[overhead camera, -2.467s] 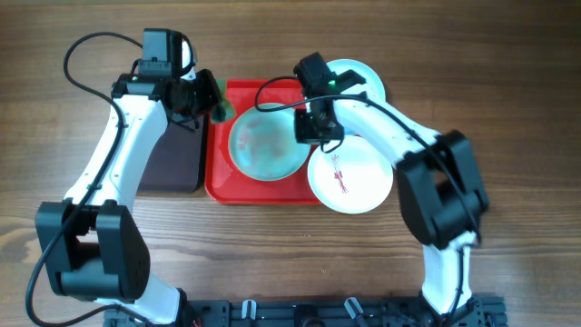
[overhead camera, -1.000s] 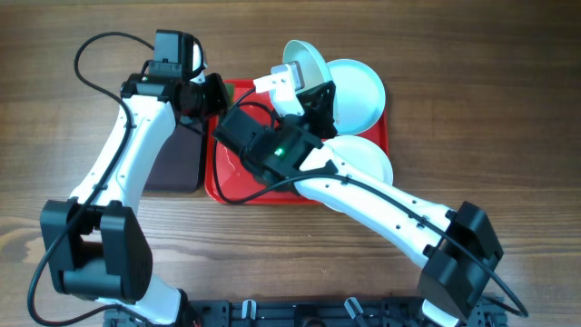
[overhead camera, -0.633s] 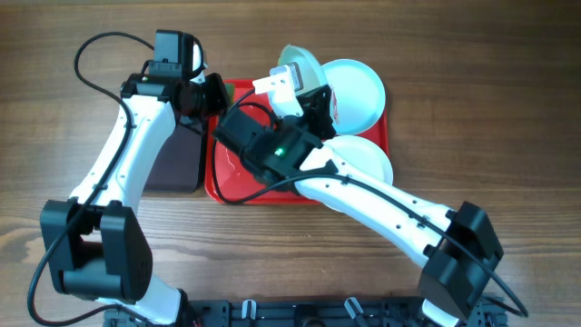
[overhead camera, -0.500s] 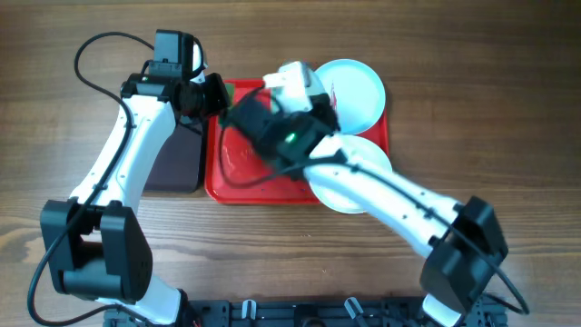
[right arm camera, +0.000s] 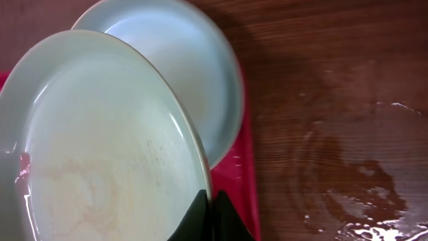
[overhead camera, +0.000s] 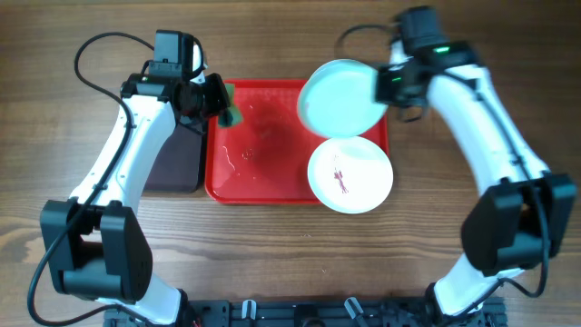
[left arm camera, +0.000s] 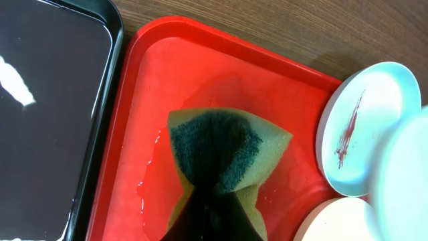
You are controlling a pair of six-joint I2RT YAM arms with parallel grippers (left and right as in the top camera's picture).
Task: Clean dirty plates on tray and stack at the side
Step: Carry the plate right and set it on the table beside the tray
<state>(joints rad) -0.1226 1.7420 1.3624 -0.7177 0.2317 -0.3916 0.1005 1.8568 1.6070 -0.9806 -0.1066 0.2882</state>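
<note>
Nearest, a streaked plate (overhead camera: 350, 175) lies flat on the near right corner of the red tray (overhead camera: 263, 173). Thin red marks cross its centre, and its near and right rim hangs past the tray edge over the table (overhead camera: 272, 263). The tray floor to its left is bare and glistens with small puddles of water. Just left of the red tray lies a narrower dark tray (overhead camera: 172, 163) with a black rim, their long sides nearly touching.

Farther back, over the far left corner of the red tray, the left jaws are clamped on a sponge (left arm camera: 221, 154), yellow-green with a dark green patch. They pinch it into a fold well above the wet tray floor.

At the far right corner, the right jaws are closed on the right rim of a pale aqua plate (overhead camera: 340, 95), holding it raised over the tray. The right wrist view shows faint smears at its centre. Beneath it, partly covered, a third plate (right arm camera: 180, 73) rests on the tray's far right corner. Right of the tray edge, the wood shows a wet patch (right arm camera: 348, 181).
</note>
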